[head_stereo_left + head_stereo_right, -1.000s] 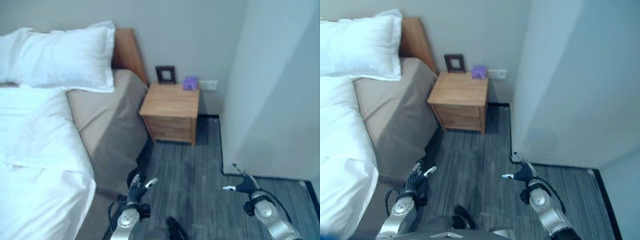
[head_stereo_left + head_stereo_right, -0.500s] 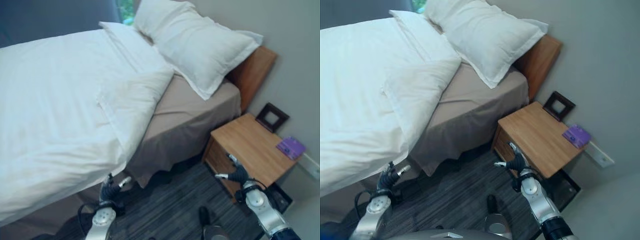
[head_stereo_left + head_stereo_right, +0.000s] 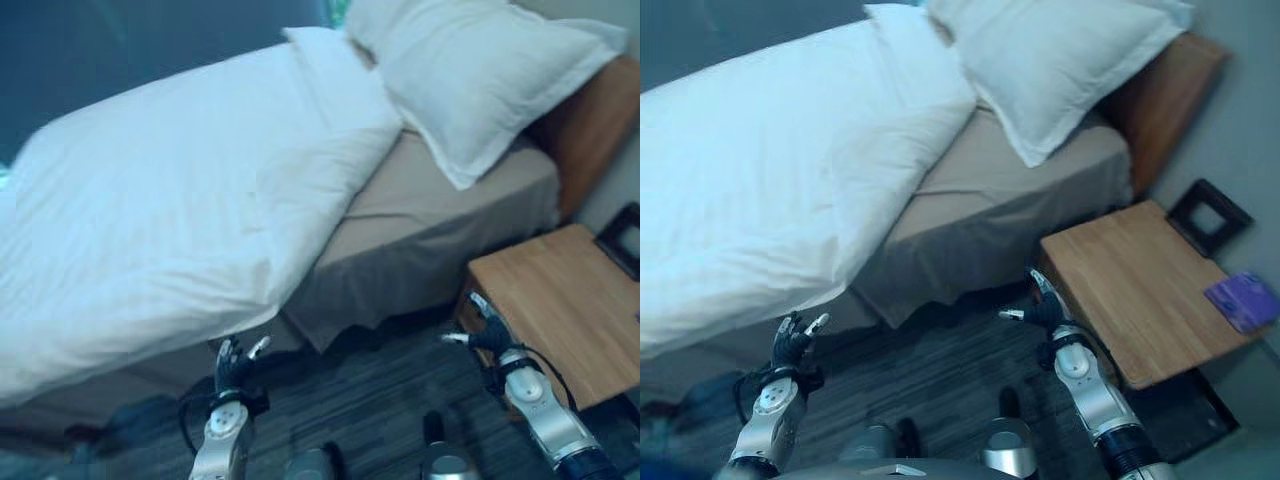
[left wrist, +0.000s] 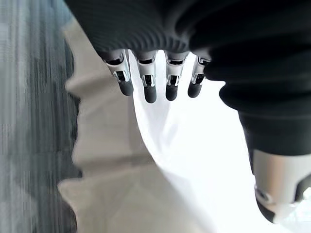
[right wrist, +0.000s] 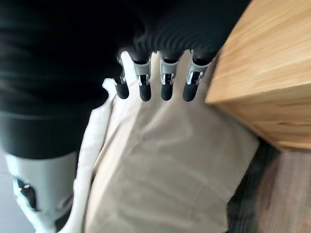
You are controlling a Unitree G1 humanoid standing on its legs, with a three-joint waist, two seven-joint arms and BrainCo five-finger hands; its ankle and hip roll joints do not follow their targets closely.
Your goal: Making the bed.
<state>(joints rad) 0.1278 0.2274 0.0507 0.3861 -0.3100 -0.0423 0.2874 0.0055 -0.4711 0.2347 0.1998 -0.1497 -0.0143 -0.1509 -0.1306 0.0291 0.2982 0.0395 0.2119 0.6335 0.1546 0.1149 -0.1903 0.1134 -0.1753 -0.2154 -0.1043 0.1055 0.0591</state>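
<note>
A white duvet lies rumpled across the bed, its near corner folded back toward the middle and hanging over the side. Beige sheet shows bare beside it, below a large white pillow at the wooden headboard. My left hand hangs open, low over the dark floor, just below the duvet's hanging edge and holding nothing. My right hand is open too, in front of the nightstand's near corner. In the left wrist view the fingers are straight over the duvet edge.
A wooden nightstand stands right of the bed, with a dark picture frame and a small purple box on top. Dark striped carpet runs between the bed side and the nightstand.
The whole picture has swung left, so the camera has turned toward the bed. Both hands stay low, open and empty, now closer to the bed's side.
</note>
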